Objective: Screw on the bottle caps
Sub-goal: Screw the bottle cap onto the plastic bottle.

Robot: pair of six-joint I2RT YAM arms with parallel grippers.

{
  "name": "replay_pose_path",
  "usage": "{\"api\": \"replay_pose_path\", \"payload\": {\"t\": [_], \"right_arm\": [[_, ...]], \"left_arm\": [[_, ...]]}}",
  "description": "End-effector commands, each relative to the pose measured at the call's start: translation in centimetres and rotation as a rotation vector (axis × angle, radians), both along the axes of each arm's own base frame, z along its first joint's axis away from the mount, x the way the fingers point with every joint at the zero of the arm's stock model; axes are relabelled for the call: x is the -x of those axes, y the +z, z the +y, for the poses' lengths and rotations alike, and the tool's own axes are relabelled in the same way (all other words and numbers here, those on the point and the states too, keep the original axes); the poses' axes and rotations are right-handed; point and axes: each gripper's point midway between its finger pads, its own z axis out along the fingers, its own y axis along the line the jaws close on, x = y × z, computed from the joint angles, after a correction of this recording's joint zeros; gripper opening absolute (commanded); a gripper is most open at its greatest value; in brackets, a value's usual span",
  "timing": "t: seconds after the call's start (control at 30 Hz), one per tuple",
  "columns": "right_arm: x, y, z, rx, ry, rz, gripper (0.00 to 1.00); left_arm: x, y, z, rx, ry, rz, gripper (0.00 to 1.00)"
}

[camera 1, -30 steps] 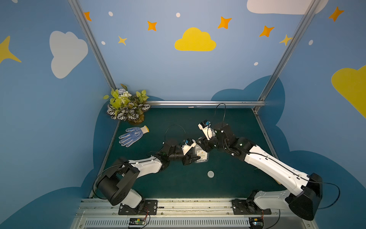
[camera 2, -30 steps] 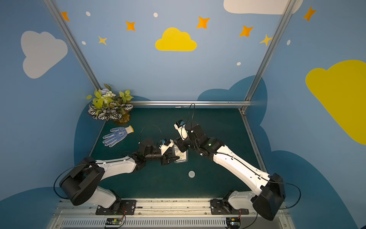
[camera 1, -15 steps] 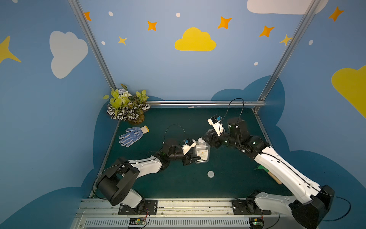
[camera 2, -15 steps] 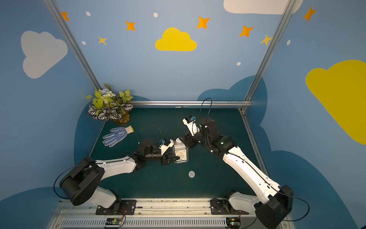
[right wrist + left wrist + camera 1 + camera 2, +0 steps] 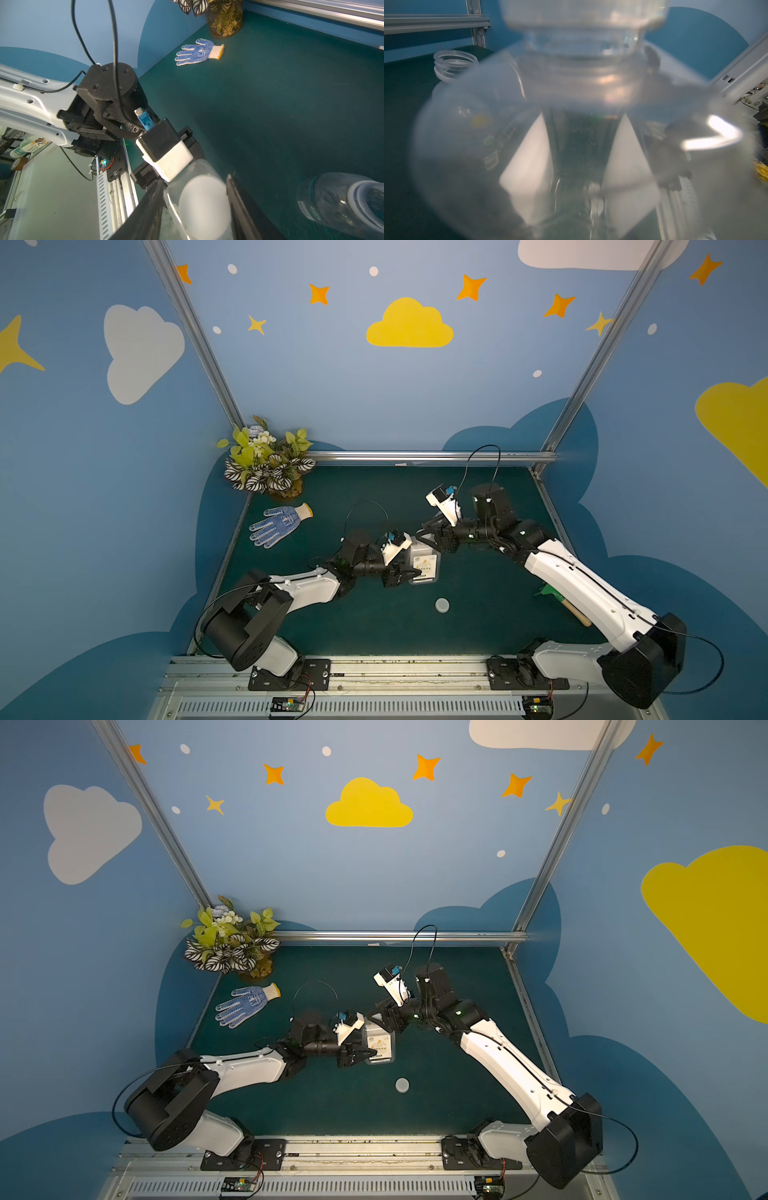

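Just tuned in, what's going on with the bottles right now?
The left gripper is clamped on the labelled rectangular bottle and holds it upright. The right gripper is at the bottle's top, its fingers either side of a white cap that sits on the neck; whether they pinch it is unclear. A second cap lies loose on the green mat. The round bottle stands nearby with its neck open, not yet capped.

Clear plastic bottles: 2. Rectangular labelled bottle (image 5: 424, 566); round bottle (image 5: 340, 199).
White screw caps: 2. Cap on neck (image 5: 204, 205); loose cap (image 5: 442, 605).
Dotted work glove (image 5: 279, 525): 1.
Potted plant (image 5: 268, 464): 1.
Wooden-handled tool (image 5: 577, 614), partly hidden: 1.
Robot arms: 2. Left arm (image 5: 307, 587); right arm (image 5: 582, 585).
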Motion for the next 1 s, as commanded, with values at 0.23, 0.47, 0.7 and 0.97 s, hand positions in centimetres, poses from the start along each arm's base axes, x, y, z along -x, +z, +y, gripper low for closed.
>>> {"api": "replay_pose_path", "payload": {"t": [0.23, 0.47, 0.7, 0.97], "right_arm": [[-0.3, -1.8, 0.5, 0.048, 0.041, 0.047, 0.47], [-0.6, -1.6, 0.4, 0.041, 0.022, 0.028, 0.49], [-1.3, -0.8, 0.4, 0.027, -0.004, -0.002, 0.55], [-2.0, 0.3, 0.5, 0.009, -0.027, -0.02, 0.55]], "left_arm": [[0.0, 2.0, 0.0, 0.045, -0.011, -0.051, 0.02], [0.0, 1.9, -0.1, 0.044, -0.017, -0.046, 0.02], [0.1, 1.8, -0.1, 0.044, -0.022, -0.04, 0.02], [0.0, 1.8, -0.1, 0.04, -0.021, -0.04, 0.02]]}}
